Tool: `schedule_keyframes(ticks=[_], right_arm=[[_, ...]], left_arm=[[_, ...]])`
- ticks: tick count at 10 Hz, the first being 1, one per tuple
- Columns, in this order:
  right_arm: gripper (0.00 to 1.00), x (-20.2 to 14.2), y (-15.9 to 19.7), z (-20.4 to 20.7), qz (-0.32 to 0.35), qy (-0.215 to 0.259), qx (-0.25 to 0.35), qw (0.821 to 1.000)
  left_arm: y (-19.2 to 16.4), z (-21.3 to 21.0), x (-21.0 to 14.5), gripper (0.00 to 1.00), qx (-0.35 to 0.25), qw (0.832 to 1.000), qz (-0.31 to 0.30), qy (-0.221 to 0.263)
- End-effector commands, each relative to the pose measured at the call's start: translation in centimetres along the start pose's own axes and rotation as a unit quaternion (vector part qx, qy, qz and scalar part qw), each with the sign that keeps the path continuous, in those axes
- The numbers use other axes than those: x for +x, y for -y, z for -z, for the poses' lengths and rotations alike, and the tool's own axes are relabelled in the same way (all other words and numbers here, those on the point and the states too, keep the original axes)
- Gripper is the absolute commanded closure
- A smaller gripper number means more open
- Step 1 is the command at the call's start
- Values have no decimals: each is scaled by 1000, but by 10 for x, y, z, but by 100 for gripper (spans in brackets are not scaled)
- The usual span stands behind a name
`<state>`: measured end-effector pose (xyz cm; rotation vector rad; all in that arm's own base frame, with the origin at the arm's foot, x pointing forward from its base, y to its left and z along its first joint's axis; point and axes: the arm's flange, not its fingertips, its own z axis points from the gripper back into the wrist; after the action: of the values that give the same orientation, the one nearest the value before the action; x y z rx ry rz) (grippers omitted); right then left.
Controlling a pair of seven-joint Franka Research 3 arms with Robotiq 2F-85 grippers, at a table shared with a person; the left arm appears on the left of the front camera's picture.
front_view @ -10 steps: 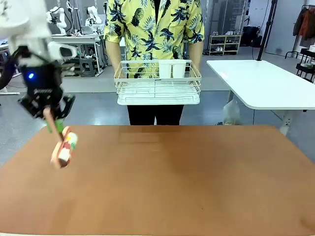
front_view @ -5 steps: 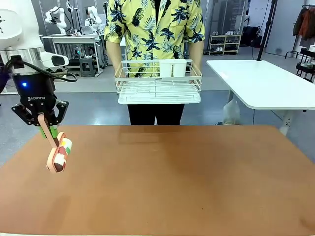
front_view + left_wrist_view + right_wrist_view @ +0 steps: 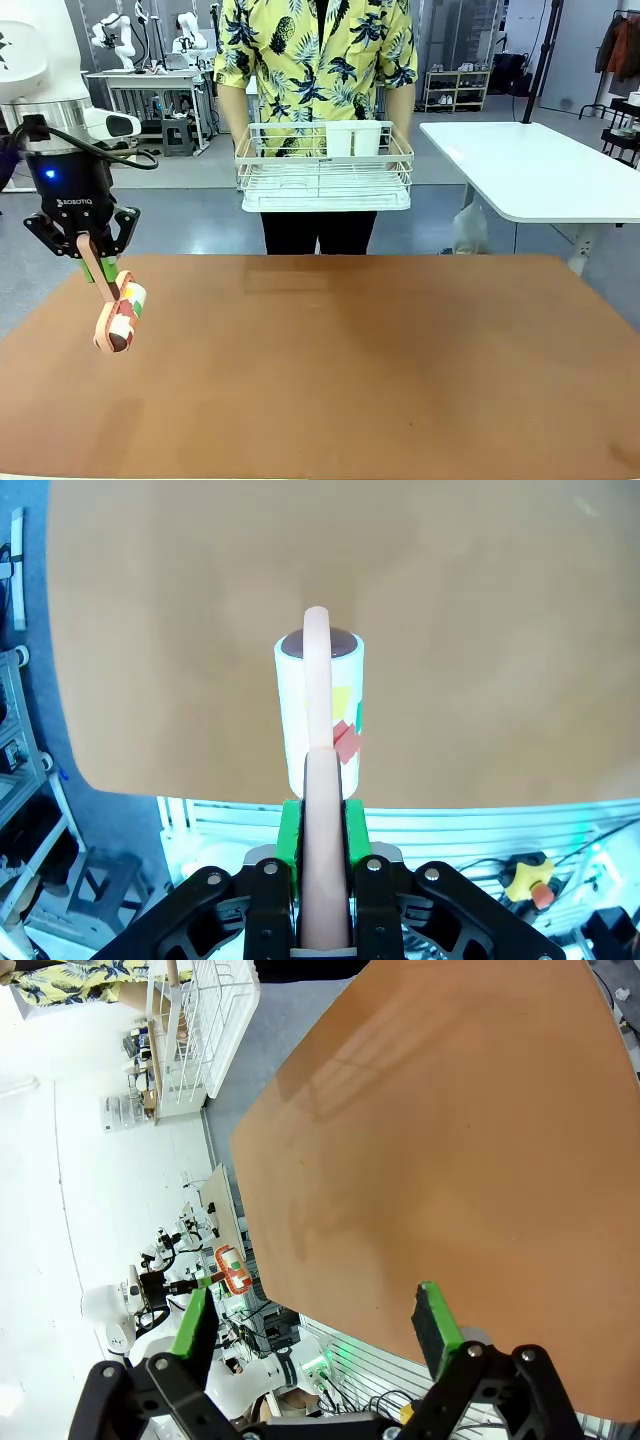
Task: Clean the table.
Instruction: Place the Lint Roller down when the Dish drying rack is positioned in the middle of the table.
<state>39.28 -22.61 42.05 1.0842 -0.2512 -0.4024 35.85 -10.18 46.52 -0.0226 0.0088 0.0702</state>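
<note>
The table point(image 3: 360, 370) has a smooth reddish-brown top. Above its left edge hangs a white lint roller with coloured patches and a pink handle. My left gripper point(image 3: 97, 262) is shut on that handle, pointing down, with the roller tilted below it. In the left wrist view the green pads point(image 3: 290, 830) clamp the pink handle of the roller point(image 3: 296, 710) over the table point(image 3: 480, 630). My right gripper point(image 3: 315, 1330) stands open with nothing between its fingers, above the table point(image 3: 450, 1140). Far off, the right wrist view also shows the roller point(image 3: 231, 1268).
A person at the far side holds a white wire rack point(image 3: 322, 170) with a white container point(image 3: 350, 138) in it. A plain white table point(image 3: 540, 165) stands at the back right. The floor drops off past the brown top's left edge.
My left gripper has swung from a tilt to pointing straight down and shifted slightly left, the roller hanging a little lower. The person's rack moved barely.
</note>
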Motion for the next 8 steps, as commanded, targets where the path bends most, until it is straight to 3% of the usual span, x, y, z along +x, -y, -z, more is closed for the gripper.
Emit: schedule_keyframes(ticks=[1,8], right_arm=[[0,-1,-3,-1,-2,1,2,1000],[0,-1,-3,-1,-2,1,2,1000]], left_arm=[[-3,-1,-4,79,0,1000,0,1],[-3,-1,-4,79,0,1000,0,1]])
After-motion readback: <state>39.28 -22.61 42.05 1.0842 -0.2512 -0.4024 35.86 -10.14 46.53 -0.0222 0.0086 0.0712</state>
